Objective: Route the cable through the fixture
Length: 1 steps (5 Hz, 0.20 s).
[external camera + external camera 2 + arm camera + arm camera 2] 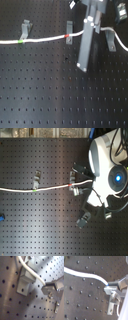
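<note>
Cable routing partly done, end effector clamped on the cable.
The cable (45,39) sat at the middle clip (69,33); end effector (45,287) gripped it shut, right clip (111,39) apparently left.

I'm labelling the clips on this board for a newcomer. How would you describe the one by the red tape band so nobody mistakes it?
On the black pegboard in the first exterior view, follow the white cable from the first exterior view's left, past the green band, to the red band. The grey clip stands right there, the only one touching red tape.
</note>
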### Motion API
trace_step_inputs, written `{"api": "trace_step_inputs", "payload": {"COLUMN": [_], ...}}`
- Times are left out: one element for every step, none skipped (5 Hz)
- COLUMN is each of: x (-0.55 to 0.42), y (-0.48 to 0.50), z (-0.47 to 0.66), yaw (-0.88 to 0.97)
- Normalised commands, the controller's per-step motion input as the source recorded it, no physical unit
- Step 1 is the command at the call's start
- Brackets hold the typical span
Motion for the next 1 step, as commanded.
{"api": "trace_step_inputs", "payload": {"x": [-0.059], "y": [0.037], "z": [0.44], "yaw": [0.1]}}
